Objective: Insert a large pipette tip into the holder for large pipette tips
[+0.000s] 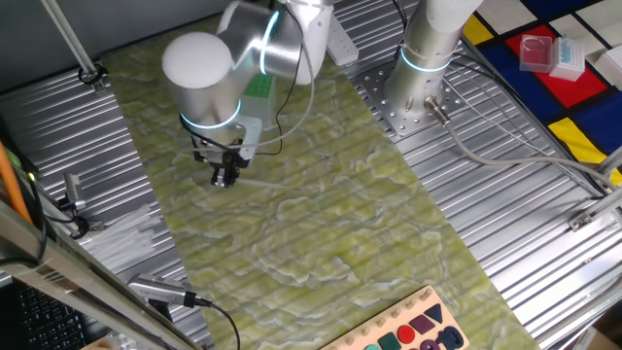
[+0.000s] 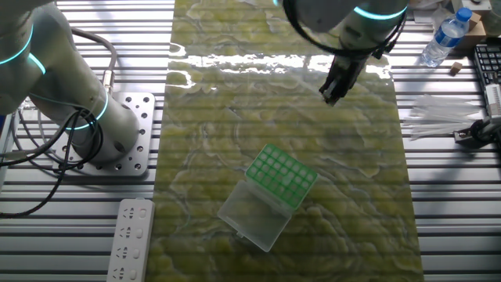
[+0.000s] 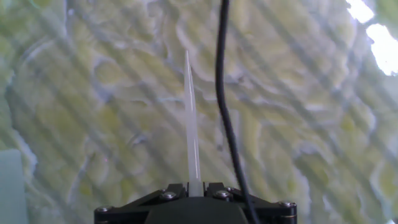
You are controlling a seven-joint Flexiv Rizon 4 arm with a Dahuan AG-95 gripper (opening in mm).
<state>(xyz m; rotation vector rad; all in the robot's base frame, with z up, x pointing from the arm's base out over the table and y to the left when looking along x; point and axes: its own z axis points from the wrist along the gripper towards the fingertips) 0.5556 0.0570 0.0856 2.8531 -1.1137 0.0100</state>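
In the hand view my gripper is shut on the wide end of the large pipette tip. The tip is a thin, clear, tapered sliver that points away from the jaws over the green mat. The holder for large pipette tips has a green gridded top and stands on the mat with its clear lid lying open beside it. My gripper hangs above the mat well away from the holder, towards the far right. In one fixed view the gripper is low over the mat, and the arm hides most of the holder.
A second arm's base stands on the metal table left of the mat, with a white power strip near it. Loose clear tips and a water bottle lie at the right. A red box and a shape board sit at the edges.
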